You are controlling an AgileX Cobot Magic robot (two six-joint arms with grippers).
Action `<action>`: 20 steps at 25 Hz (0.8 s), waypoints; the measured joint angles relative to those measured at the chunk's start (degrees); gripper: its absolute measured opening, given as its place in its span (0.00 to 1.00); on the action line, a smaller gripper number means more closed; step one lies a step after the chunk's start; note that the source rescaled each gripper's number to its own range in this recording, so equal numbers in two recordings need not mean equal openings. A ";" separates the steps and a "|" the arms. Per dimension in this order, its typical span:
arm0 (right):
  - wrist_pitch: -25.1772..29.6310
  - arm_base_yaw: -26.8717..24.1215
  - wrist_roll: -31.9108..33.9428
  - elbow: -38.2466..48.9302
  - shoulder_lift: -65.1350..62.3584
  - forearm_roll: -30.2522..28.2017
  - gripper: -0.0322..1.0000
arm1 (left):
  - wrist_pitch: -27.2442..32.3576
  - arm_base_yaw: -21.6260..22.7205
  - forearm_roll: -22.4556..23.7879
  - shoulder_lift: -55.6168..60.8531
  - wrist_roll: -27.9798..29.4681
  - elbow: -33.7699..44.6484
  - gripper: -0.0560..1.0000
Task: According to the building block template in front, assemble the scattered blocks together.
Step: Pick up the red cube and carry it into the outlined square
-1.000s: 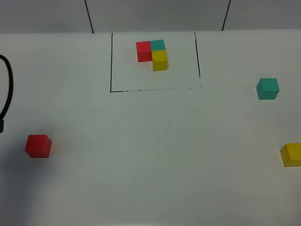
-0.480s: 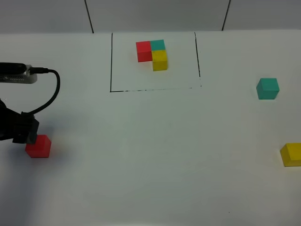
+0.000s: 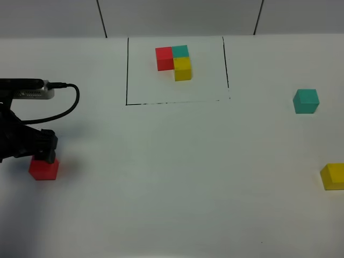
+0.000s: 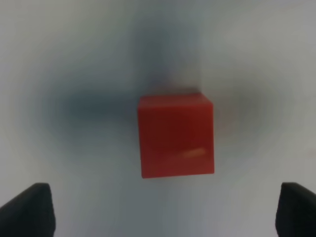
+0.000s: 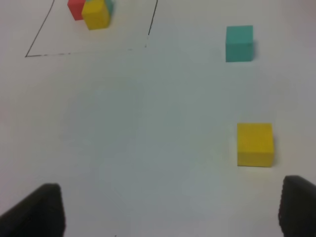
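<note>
Assembly is not yet starting: left claw (image 4: 158, 213) is hovering wide over the red cube (image 4: 176, 136), not touching it, near the left edge of the counter (image 3: 161, 188) (teal cube (image 3: 306, 101) and yellow cube (image 3: 333, 176) are sitting far right); right claw (image 5: 168, 212) is gaping empty.

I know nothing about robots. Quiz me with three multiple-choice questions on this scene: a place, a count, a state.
1. Where is the loose red cube?
A) far left, by the left gripper
B) far right
C) dead centre

2. How many loose cubes lie outside the black rectangle?
A) one
B) five
C) three

3. The left gripper's jaws are:
A) shut on the red cube
B) open, clear of it
C) shut on nothing

1 A: it sits far left beside the gripper.
2 C: the red one, the teal cube and the yellow cube.
3 B: its fingertips stand wide of the cube.
</note>
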State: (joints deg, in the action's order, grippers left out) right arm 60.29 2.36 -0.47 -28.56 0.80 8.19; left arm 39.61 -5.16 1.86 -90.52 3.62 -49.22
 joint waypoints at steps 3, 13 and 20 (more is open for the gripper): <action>0.00 0.00 0.05 0.00 0.00 0.00 0.77 | -0.88 0.00 -0.43 -2.64 0.90 0.00 1.00; 0.00 0.00 0.05 0.00 0.00 0.00 0.77 | -4.16 0.00 -0.44 -9.06 2.78 -0.01 1.00; 0.00 0.00 0.05 0.00 0.00 0.00 0.77 | -6.38 0.00 -0.49 -11.87 2.78 -0.01 0.98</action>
State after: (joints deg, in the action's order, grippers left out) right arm 60.29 2.36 -0.42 -28.56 0.80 8.19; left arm 33.24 -5.16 1.37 -102.39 6.39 -49.23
